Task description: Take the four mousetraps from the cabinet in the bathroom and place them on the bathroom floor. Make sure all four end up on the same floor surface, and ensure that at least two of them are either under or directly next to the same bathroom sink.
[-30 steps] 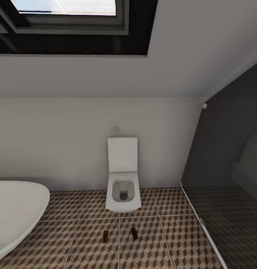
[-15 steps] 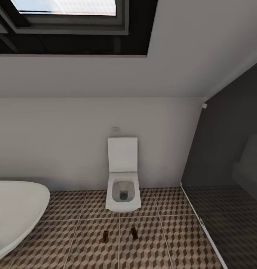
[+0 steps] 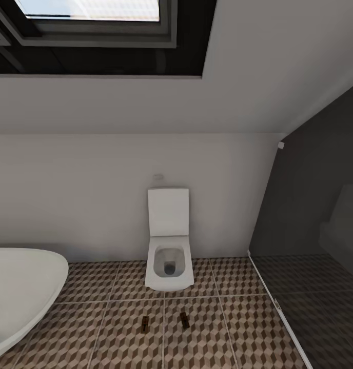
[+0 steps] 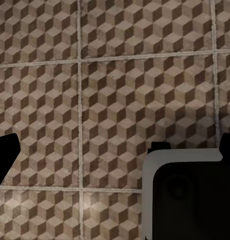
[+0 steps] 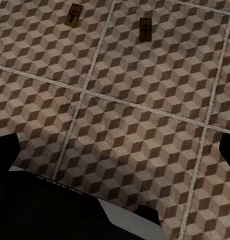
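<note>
Two mousetraps on the bathroom floor (image 3: 233, 328) so far: one mousetrap (image 3: 144, 323) and a second mousetrap (image 3: 184, 319), lying near each other on neighbouring tiles just in front of the one white toilet (image 3: 169, 253). One white bathtub (image 3: 17, 292) sits off to the side. Both traps lie well ahead of the right fingers (image 5: 4, 150), which are spread wide with nothing between them. Left fingers (image 4: 4, 155) are spread too, over bare tile.
</note>
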Available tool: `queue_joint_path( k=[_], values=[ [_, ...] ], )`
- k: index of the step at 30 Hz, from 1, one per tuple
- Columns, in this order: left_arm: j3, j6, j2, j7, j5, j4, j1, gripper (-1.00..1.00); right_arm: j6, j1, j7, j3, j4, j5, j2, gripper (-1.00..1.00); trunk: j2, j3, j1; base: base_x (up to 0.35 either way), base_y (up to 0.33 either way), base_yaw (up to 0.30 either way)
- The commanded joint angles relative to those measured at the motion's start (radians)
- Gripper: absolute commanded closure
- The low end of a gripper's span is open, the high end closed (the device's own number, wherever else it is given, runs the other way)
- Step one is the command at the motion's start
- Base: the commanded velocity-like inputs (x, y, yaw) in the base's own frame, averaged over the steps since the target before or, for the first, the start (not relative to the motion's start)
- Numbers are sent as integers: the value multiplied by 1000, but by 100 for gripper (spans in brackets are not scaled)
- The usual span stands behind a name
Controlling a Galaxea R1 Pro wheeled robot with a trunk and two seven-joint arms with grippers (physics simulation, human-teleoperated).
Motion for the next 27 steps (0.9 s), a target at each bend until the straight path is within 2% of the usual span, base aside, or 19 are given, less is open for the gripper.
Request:
queue_joint_path(
  k=[1,27],
  values=[
    [-9,-5,-1,1,4,3,-2,-100,-3,-1,0,-3,1,6,0,-100,-2,-2,1,0,0,0],
    [-8,-5,-1,1,4,3,-2,-100,-3,-1,1,-3,1,6,0,-100,-2,-2,1,0,0,0]
  ],
)
